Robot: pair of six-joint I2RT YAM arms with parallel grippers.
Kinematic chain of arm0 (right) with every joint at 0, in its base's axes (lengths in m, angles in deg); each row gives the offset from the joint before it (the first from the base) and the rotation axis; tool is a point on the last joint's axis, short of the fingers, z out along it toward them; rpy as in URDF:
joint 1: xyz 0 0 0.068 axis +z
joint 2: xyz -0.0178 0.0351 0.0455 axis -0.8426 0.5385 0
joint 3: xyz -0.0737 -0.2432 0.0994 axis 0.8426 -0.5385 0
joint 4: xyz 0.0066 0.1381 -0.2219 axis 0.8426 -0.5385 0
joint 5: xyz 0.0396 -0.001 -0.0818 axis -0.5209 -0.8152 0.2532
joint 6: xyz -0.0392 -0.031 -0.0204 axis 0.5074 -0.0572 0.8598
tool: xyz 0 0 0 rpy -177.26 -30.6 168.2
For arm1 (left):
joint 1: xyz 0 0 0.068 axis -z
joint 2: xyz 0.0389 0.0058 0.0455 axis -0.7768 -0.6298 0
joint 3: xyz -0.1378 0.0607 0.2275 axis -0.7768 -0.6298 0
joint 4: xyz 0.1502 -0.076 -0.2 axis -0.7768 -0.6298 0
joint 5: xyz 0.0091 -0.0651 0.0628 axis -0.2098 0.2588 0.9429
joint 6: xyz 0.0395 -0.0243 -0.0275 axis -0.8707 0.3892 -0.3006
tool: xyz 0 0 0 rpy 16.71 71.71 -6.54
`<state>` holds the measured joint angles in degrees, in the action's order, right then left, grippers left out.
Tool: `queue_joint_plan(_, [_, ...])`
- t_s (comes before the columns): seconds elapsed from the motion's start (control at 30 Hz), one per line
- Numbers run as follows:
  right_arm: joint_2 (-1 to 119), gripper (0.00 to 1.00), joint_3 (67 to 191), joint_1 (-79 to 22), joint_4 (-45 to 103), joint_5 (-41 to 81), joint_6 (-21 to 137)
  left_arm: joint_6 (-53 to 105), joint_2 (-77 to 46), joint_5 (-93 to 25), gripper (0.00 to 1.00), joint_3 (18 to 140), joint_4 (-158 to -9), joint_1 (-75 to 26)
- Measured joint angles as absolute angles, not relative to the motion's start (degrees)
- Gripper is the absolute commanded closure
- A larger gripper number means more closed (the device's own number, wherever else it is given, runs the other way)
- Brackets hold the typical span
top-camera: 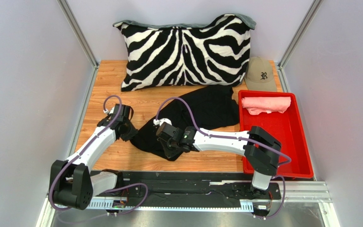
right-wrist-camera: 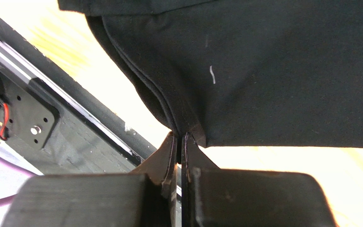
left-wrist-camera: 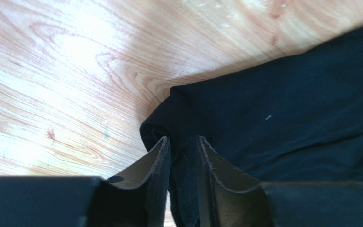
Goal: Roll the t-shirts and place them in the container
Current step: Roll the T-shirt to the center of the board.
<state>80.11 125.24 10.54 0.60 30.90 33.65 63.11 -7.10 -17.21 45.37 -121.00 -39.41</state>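
Black t-shirt point(top-camera: 207, 111) is spread out just left of the red tray point(top-camera: 287, 137), and the pink t-shirt point(top-camera: 266, 104) sits rolled inside it. The right gripper point(right-wrist-camera: 182, 137) is pinched tight on the near hem, probably to start the roll. The left gripper point(left-wrist-camera: 183, 142) straddles the corner farthest from the tray with its fingers a bit apart, and I can't tell if it's actually gripping.

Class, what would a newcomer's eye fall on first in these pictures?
The zebra-striped pillow at the back of the table stands out first. Then the red tray on the right, holding a rolled pink t-shirt. Mid-table, the right gripper pinches an edge of the black t-shirt.
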Motion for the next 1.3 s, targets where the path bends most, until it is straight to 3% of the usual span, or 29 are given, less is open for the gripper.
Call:
queue_joint_plan(0.33, [79.45, 1.00, 121.79, 7.27, 3.96, 28.65, 32.12, 61.36, 1.04, -18.21, 0.46, 44.24, -122.73, -39.90])
queue_joint_plan(0.67, [79.36, 1.00, 121.02, 6.81, 4.81, 26.46, 31.90, 64.05, 2.08, -25.10, 0.43, 36.17, -119.17, -43.59])
queue_joint_plan(0.93, [79.34, 1.00, 120.70, 6.50, 5.08, 25.85, 31.88, 68.00, 3.55, -27.57, 0.32, 31.19, -114.32, -44.31])
queue_joint_plan(1.1, [79.04, 1.00, 120.70, 6.50, 5.21, 25.66, 31.88, 70.30, 6.54, -28.35, 0.32, 27.93, -109.22, -44.64])
queue_joint_plan(1.3, [79.01, 1.00, 120.70, 6.33, 5.25, 25.44, 31.86, 71.08, 7.13, -28.09, 0.39, 26.88, -106.60, -44.64])
